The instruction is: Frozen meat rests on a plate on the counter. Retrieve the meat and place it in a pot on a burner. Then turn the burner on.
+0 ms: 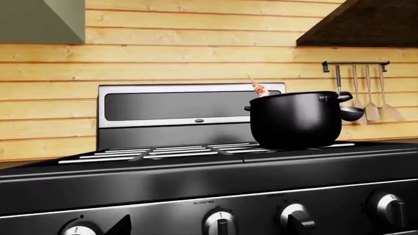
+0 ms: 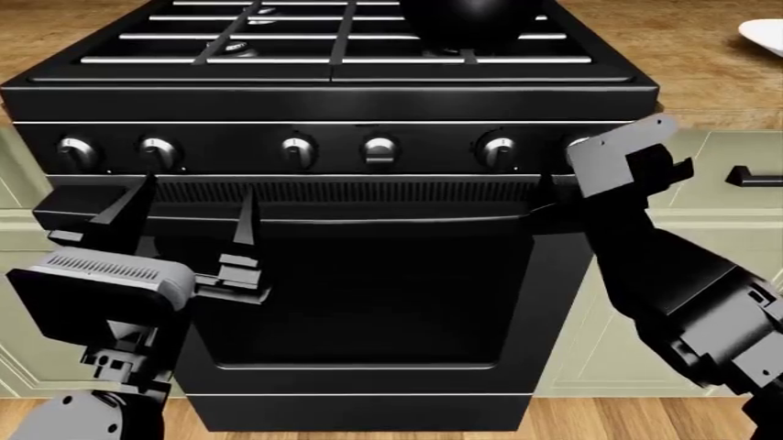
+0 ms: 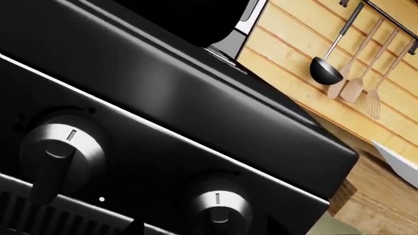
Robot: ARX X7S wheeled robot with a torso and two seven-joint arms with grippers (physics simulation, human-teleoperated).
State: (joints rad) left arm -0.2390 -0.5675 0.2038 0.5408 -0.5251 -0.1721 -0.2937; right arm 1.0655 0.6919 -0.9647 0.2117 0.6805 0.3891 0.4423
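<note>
The black pot [image 1: 297, 120] stands on the grate at the stove's front right, and only its base [image 2: 471, 18] shows in the head view. The frozen meat [image 1: 261, 89] sticks out of it, skewer tip up. The burner under the pot is hidden. The white plate [image 2: 765, 35] lies bare on the counter [image 2: 685, 55] to the right; its rim also shows in the right wrist view [image 3: 398, 161]. My left gripper [image 2: 190, 197] is open and empty before the oven door, below the left knobs. My right gripper [image 2: 560, 165] is open at the rightmost knob [image 3: 219, 208], which sits between its fingertips.
A row of silver knobs [image 2: 380, 148] runs along the stove's front panel. Utensils [image 1: 369, 98] hang on a rail on the wooden wall to the right. A range hood [image 1: 365, 22] hangs above. Pale green cabinets with a black handle [image 2: 753, 177] flank the stove.
</note>
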